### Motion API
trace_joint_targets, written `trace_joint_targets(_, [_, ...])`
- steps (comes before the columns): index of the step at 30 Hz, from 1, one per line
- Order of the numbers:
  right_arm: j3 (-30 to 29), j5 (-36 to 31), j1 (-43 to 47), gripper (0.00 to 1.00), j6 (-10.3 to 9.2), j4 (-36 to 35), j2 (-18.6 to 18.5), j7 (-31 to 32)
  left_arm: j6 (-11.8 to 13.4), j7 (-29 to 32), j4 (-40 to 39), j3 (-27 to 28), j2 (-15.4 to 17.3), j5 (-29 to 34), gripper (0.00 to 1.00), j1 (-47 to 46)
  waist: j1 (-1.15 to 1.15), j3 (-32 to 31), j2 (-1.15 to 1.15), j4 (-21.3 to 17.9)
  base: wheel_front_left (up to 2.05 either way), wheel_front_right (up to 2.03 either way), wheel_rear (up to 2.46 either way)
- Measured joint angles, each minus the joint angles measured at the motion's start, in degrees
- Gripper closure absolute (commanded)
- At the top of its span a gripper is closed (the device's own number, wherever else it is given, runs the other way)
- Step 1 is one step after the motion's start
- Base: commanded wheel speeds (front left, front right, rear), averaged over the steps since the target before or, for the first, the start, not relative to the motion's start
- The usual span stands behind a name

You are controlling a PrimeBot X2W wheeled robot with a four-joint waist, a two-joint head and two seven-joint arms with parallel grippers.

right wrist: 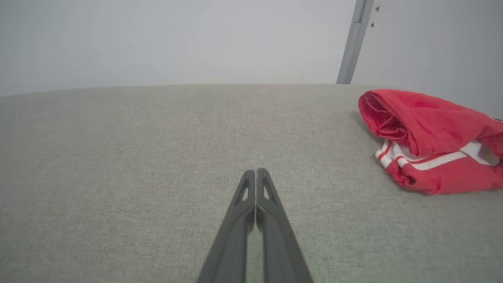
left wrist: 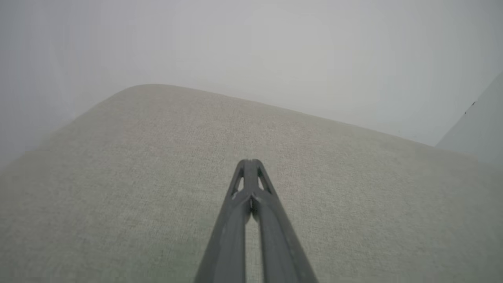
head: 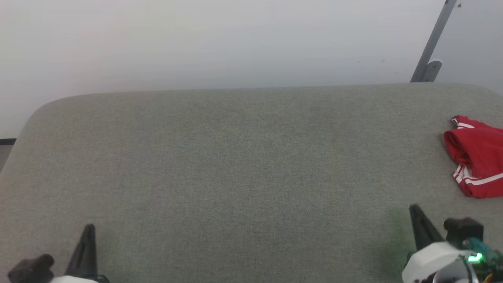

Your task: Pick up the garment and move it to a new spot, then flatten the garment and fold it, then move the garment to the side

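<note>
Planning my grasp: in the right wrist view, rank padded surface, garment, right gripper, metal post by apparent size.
padded surface
garment and right gripper, unranked: alike, the gripper nearer the camera
metal post smallest

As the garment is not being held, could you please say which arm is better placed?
The right, probably: the garment lies folded near the right gripper, far from the left gripper; both are shut.

The pincer (right wrist: 256, 172) rises from the bottom centre of the frame, its two dark fingers pressed together at the tips and holding nothing. It hangs over a grey-green fabric worktop (right wrist: 129, 157). At the right edge, well apart from the pincer, the garment (right wrist: 432, 129) lies folded, red with white stripes. A grey post (right wrist: 353, 43) stands at upper right against a pale wall (right wrist: 157, 39).
</note>
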Motion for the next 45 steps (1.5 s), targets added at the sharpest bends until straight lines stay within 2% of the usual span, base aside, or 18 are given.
trace_joint_targets(3, [-0.1, 1.5, 1.1, 1.0, 0.0, 0.9, 0.5, 0.7, 0.0, 0.7, 0.8, -0.3, -1.2, -1.0, 1.0, 0.5, 0.0, 0.0, 0.0, 0.0, 0.0, 0.0, 0.0])
trace_joint_targets(28, [-0.7, 26.6, 1.0, 1.0, -0.01, -3.3, 2.2, 6.5, 0.0, 7.0, 0.1, -0.2, -4.5, -20.6, 1.0, -1.8, 0.0, 0.1, 0.0, 0.0, 0.0, 0.0, 0.0])
trace_joint_targets(45, [-1.3, 40.1, 0.8, 1.0, -0.02, -5.7, 3.2, 9.8, 0.0, 10.5, -0.5, -0.2, -6.3, -30.9, 1.0, -3.9, 0.0, 0.1, 0.0, 0.1, 0.0, 0.0, 0.0])
